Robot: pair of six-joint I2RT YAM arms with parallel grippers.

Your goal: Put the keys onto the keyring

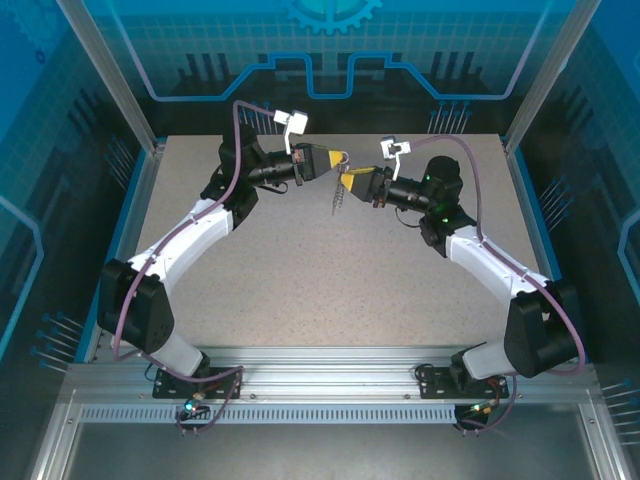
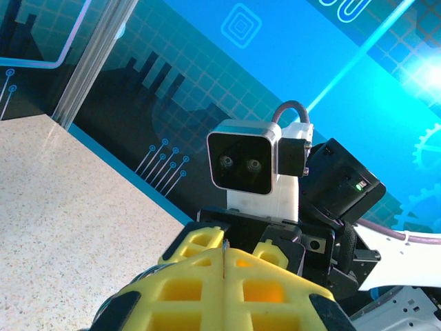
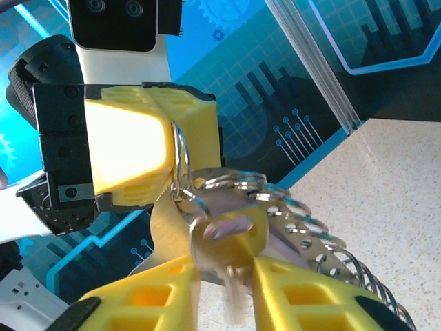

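Small key (image 3: 227, 238), pale silvery head with a slot near its top, blade pointing down and blurred, between the two yellow fingers (image 3: 303, 296) of the right tool (image 3: 224, 270); tool closing on it, one finger at each side of the head. Pressed against the key head, the keyring (image 3: 231, 183), here a cluster of bright split rings; whether the key already sits on a ring or merely lies against them, cannot tell. From that cluster, one thin wire loop (image 3: 181, 148) rising into the seam of the left tool (image 3: 172, 162), its yellow fingers pressed together on the wire, so clamped on the keyring. Off to the lower right of the rings, a spring-like metal chain (image 3: 337, 258), coil after coil, trailing out of frame. Seen from above: both tools tip to tip in mid-air over the far middle of the table (image 1: 300, 290), keyring between them, chain hanging down from the meeting point. In the left wrist view, own yellow fingers closed to a hairline seam, and just behind them the right arm's wrist camera (image 2: 241, 162), white housing, dark face, two lenses, looking back. Left arm (image 1: 190, 240) and right arm (image 1: 490, 265), white and black, curving in from their bases on the slotted aluminium rail (image 1: 320, 385) at the near edge. Speckled beige tabletop; blue printed panels (image 1: 330, 50) around the cell.
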